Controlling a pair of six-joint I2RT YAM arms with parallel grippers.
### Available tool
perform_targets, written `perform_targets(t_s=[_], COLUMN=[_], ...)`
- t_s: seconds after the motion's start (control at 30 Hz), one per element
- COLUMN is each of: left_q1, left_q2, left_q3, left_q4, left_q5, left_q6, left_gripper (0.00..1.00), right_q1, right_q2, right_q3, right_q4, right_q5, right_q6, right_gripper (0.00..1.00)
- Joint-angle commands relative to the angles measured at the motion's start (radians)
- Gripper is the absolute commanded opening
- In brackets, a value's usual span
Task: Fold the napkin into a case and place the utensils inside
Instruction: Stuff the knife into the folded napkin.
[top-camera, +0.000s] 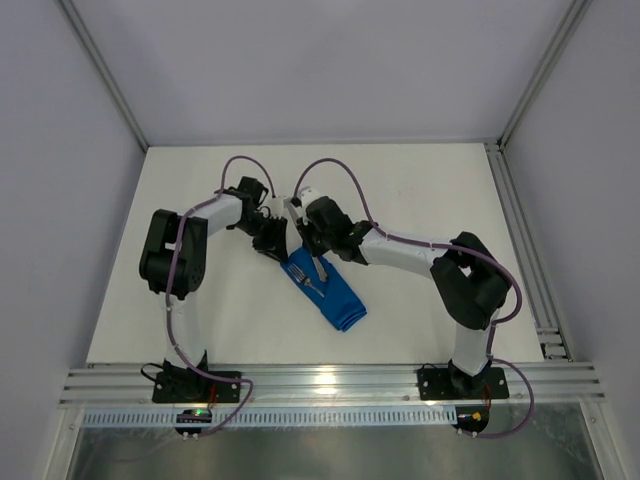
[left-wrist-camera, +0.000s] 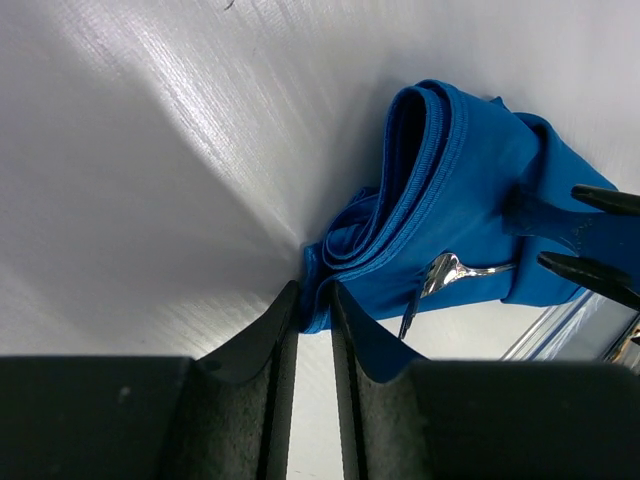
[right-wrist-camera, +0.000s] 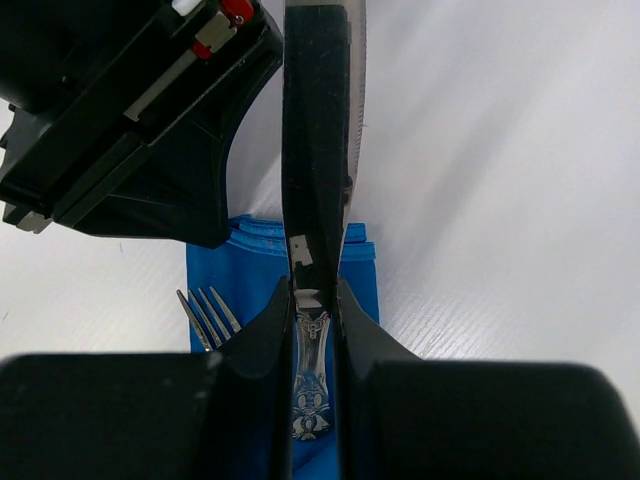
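The napkin lies folded into a narrow blue case, slanting across the table's middle. The silver fork rests on top of it, tines toward its upper end. My left gripper is at that upper end, fingers pinched on a layered edge of the cloth. My right gripper is shut on the knife's patterned silver handle. The dark knife points out past the fingertips, above the case's end. In the top view the left gripper and the right gripper stand close together.
The left gripper's black body sits just ahead and left of the knife blade. The right gripper's fingers show at the right of the left wrist view. White table surrounds the case; a metal rail runs along the near edge.
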Motion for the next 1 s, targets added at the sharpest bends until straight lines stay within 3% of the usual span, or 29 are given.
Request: perform_targets(t_s=[0.0,0.17,0.27,0.6,0.97], left_q1=[-0.009,-0.009,-0.009,-0.009,-0.006], left_q2=[0.043,0.048,0.048,0.043,0.017], left_q3=[0.011,0.011,0.011,0.014,-0.014], left_q4=[-0.008,-0.012,-0.009,0.031,0.086], left_q5=[-0.011,-0.008,-0.008,0.026,0.039], left_q6=[0.002,0.007,0.011,-0.016,-0.054], left_gripper=[0.2,0.13,0.0,0.0,0.0], right_q1=[0.003,0.008,0.014,0.07,0.1], right_q2=[-0.001,0.003,0.003,0.007,0.008], right_q3=[0.019,0.021,0.021,0.011,-0.021], right_q4=[0.029,0.026,0.029,-0.109,-0.236], right_q5=[0.02,0.023,0.02,0.089,0.129], right_q6=[-0.021,-0.024,-0.025,-0.1,-0.047], right_gripper=[0.04,0.04,0.04,0.04,0.04])
